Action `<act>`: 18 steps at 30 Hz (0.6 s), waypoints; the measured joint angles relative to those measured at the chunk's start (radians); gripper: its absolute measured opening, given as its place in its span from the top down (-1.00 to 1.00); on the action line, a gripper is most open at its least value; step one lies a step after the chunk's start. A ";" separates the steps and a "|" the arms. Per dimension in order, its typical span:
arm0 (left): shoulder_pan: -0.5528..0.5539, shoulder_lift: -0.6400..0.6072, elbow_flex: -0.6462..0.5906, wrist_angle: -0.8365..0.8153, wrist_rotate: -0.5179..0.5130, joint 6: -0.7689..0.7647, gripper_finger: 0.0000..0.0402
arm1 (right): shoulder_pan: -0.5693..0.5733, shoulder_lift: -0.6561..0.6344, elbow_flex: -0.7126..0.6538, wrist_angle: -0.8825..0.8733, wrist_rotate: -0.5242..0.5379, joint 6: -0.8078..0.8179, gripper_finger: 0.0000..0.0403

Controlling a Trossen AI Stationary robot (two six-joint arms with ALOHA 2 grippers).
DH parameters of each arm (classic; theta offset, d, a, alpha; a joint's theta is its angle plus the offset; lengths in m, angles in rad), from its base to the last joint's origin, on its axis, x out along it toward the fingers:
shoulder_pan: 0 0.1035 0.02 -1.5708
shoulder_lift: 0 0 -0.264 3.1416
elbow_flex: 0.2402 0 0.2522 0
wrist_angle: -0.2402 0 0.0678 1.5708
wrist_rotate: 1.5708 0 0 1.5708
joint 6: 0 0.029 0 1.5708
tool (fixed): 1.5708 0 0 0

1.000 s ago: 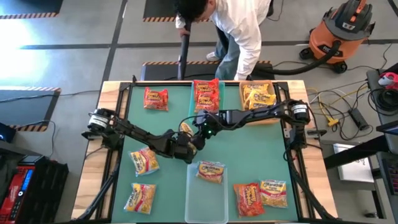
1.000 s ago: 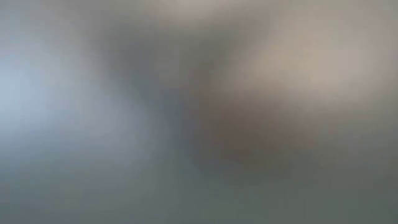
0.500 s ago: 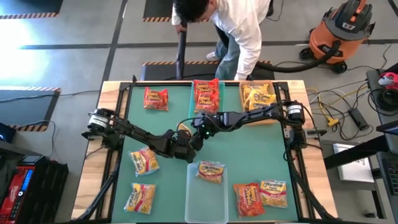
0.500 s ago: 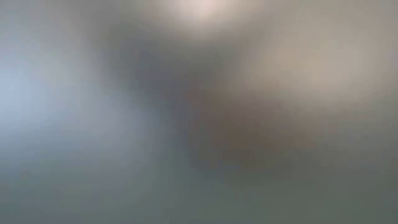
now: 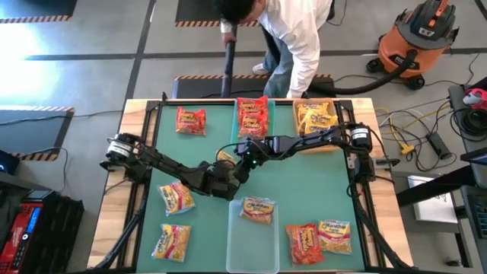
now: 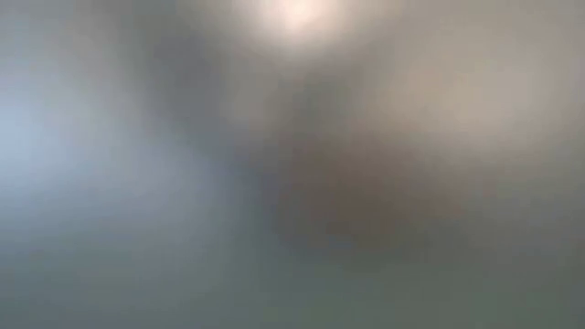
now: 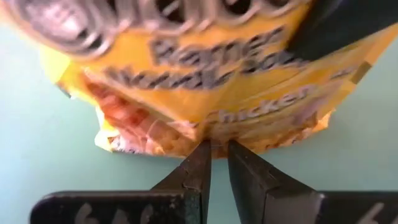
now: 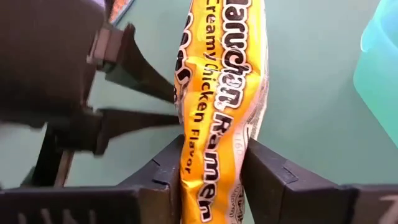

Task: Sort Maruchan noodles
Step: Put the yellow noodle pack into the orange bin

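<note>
Met at the middle of the green table [image 5: 304,190]: left gripper [image 5: 228,169] and right gripper [image 5: 242,157], both on one yellow Creamy Chicken packet [image 8: 221,93] held clear of the mat. Pinched the packet's crimped lower edge between the left fingers [image 7: 200,168], nearly together on the seam. Stood the right fingers [image 8: 267,168] on either side of the packet, pressing its two faces, packet edge-on between them. Lay elsewhere on the mat: a red packet [image 5: 191,120] near the far left corner, two yellow-orange packets [image 5: 176,197] and [image 5: 171,241] at the near left, a red packet [image 5: 304,241] and a yellow packet [image 5: 335,235] just beside each other at the near right. Held a stack of red packets [image 5: 253,116] in the teal bin [image 5: 268,122] at the far middle, yellow packets [image 5: 316,118] in the tan bin [image 5: 297,125] beside it, and one yellow-orange packet [image 5: 258,209] in the clear bin [image 5: 253,247] at the near edge. Bent over beyond the far edge: a person in a white shirt [image 5: 297,34], with an orange shop vacuum [image 5: 415,38] off to the right. Showed nothing but blur in the low view.
</note>
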 joint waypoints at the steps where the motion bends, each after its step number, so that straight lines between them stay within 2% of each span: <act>1: -0.004 -0.001 0.000 -0.015 -0.001 -0.032 0.81 | 0.000 -0.001 0.000 -0.008 -0.001 -0.003 0.45; 12: -0.075 -0.030 -0.002 -0.134 -0.005 -0.312 0.81 | 0.002 -0.006 0.004 -0.057 -0.110 -0.042 0.50; 18: -0.105 -0.053 -0.002 -0.223 -0.016 -0.452 0.81 | -0.004 -0.033 0.004 -0.140 -0.121 -0.090 0.50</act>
